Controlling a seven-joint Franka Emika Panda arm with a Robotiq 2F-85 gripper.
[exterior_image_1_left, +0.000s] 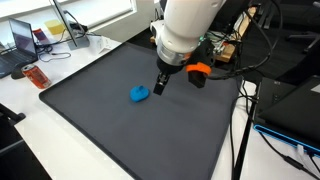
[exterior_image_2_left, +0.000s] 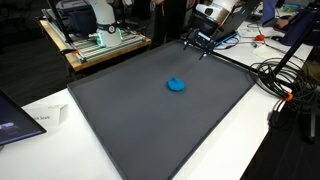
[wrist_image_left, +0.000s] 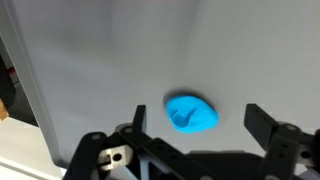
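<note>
On the dark mat (exterior_image_1_left: 110, 130) that covers the counter (exterior_image_1_left: 30, 115), a small blue lump (exterior_image_1_left: 139, 94) lies alone, toward the middle in both exterior views. What it is made of cannot be told. The tool (exterior_image_1_left: 160, 84) hangs above the mat, close beside the lump, released, with its fingers (wrist_image_left: 262, 122) spread wide and touching nothing. In the wrist view the blue lump shows between the two fingers, roughly centred and clearly below them. I judge this to be the approach ahead of a grasp. The next move calls for a straight descent that keeps the lump centred, and no closing until the fingertips flank it near the mat.
</note>
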